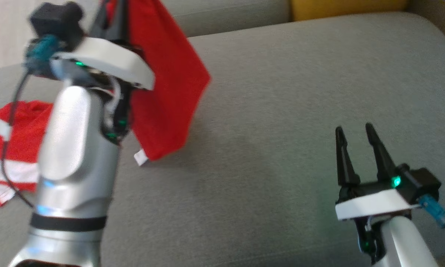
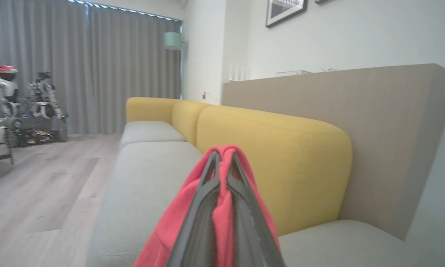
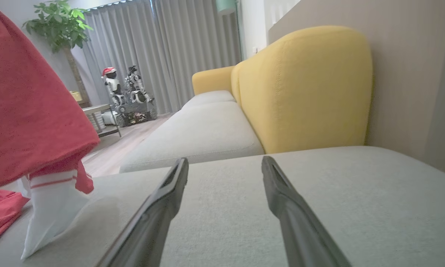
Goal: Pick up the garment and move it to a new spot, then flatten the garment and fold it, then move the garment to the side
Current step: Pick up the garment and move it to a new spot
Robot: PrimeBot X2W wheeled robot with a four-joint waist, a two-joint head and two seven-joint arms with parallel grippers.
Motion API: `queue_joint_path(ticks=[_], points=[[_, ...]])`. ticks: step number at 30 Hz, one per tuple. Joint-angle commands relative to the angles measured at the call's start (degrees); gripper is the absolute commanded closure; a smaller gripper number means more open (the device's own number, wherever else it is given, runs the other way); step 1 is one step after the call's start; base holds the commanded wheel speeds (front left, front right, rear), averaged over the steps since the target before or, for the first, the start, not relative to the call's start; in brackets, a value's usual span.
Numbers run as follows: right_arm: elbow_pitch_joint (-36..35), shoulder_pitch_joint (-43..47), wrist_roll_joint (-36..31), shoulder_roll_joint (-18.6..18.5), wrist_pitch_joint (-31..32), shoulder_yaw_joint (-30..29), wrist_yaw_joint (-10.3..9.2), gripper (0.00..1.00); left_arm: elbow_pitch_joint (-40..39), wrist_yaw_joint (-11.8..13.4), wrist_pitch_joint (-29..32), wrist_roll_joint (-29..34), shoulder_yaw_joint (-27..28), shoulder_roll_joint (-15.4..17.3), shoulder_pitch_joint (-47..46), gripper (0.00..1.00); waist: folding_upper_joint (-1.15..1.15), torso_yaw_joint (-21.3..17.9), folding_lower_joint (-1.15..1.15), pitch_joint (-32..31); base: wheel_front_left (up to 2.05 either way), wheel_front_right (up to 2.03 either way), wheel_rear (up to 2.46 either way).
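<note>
The left gripper (image 2: pixel 222 158) clamps its jaws on the red garment (image 1: pixel 166 92) at eleven o'clock, above the sofa seat (image 1: pixel 281 104). The right gripper (image 1: pixel 354 129), at four o'clock, has its jaws apart.

The blurred left forearm (image 1: pixel 74 155) stands between the held red garment (image 1: pixel 170 85) and another at the left. The held cloth's top and the fingertips of the left end effector (image 1: pixel 113 15) run off the head view's upper edge.

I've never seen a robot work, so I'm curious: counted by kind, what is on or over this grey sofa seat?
Grippers: 2 (left gripper shut on one garment, right gripper open)
Garments: 2, as far as I can tell: both red and white, one lifted
Total: 4
</note>
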Motion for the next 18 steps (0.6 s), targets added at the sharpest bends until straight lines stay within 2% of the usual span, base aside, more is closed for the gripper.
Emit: queue_joint_path(ticks=[1,6,8,14,15,16,18], points=[[-2.49,-3.27,0.24,-0.30,-0.62,1.01,0.12,0.00,-2.04,0.28,0.11,-0.31,0.78,0.86,-2.41,1.00,0.00,-2.57,0.00,0.88,0.00,0.00,0.00],[-4.49,-4.64,1.09,-0.30,-0.62,1.33,0.12,0.00,0.61,2.31,-0.28,-2.48,-4.17,-0.63,-2.77,1.00,0.00,-8.35,0.00,2.56,0.00,0.00,0.00],[-5.11,-5.10,1.74,-0.30,-0.62,1.86,0.12,0.00,2.32,3.66,-0.93,-5.47,-6.40,-0.77,-3.00,1.00,0.00,-10.81,0.00,3.26,0.00,0.00,0.00],[-6.46,-5.88,3.41,-0.30,-0.62,3.89,0.12,0.00,5.91,10.64,-6.28,-17.74,-17.43,-0.82,-6.15,1.00,0.00,-17.03,0.00,5.52,0.00,0.00,0.00],[-6.53,-5.94,3.57,-0.30,-0.62,3.95,0.12,0.00,6.67,11.74,-7.18,-19.43,-19.32,-0.82,-6.92,0.61,0.00,-17.66,0.00,5.84,0.00,0.00,0.00],[-6.54,-5.99,3.72,-0.30,-0.62,3.94,0.12,0.00,7.50,12.68,-7.89,-21.06,-21.25,-0.83,-7.63,0.00,0.00,-18.18,0.00,6.13,0.00,0.00,0.00],[-6.47,-6.10,3.93,-0.30,-0.62,3.89,0.12,0.00,8.73,13.10,-8.80,-24.65,-25.32,-0.83,-8.82,0.00,0.00,-18.94,0.00,6.56,0.00,0.00,0.00]])
